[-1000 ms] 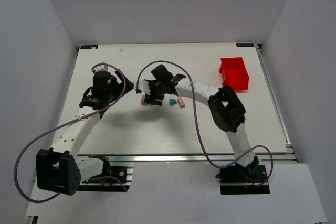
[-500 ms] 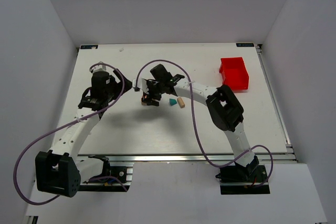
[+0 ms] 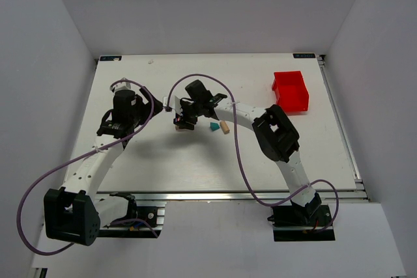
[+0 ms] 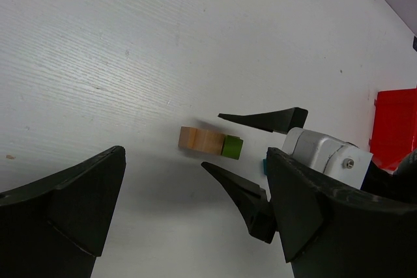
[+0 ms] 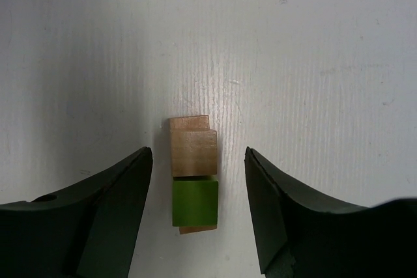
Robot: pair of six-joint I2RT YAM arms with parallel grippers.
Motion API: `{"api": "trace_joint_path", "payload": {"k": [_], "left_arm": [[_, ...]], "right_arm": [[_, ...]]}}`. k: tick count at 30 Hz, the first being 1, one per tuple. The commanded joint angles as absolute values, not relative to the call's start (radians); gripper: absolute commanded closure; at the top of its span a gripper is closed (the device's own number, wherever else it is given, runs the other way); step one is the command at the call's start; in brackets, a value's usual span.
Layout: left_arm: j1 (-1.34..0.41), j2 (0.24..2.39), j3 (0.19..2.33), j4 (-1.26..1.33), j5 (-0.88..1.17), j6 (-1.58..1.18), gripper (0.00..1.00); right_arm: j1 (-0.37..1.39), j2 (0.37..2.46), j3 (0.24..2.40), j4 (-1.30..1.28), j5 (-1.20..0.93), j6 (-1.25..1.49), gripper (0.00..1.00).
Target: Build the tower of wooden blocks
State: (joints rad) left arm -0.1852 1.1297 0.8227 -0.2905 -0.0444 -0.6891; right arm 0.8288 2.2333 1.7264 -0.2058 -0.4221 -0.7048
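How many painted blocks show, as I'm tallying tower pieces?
2. The lime-green block adjoins tan blocks inside the open right hand; the teal block lies loose to their right. Others may be hidden.

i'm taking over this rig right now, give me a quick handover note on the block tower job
Left gripper: open, empty, off to the left of the blocks.
Right gripper: open, straddling the wood block tower, jaws clear of it on both sides.
Tower: tan pieces and a lime-green block set together; how high it stands is hard to tell.
Loose: teal block and loose tan block, side by side on the table just right of the tower. Red bin at the far right.
Done: tan and green pieces are together.
Left: add the teal block and the loose tan block.
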Motion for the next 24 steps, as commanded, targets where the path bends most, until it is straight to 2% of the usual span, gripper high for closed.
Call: {"api": "trace_joint_path", "payload": {"k": [1,6,13,24], "left_arm": [[-0.204,1.101,0.811,-0.27,0.041,-0.696,0.02],[-0.204,1.104,0.811,-0.268,0.046,-0.696,0.02],[-0.204,1.104,0.808,-0.268,0.043,-0.698,0.02],[-0.204,1.112,0.811,-0.268,0.046,-0.698,0.02]], "right_arm": [[0.854,2.247,1.779,-0.132,-0.449,-0.683,0.36],[0.854,2.249,1.779,-0.136,-0.468,-0.687,0.47],[0.854,2.249,1.783,-0.153,-0.483,-0.699,0.5],[0.853,2.243,1.769,-0.166,-0.457,-0.712,0.61]]}}
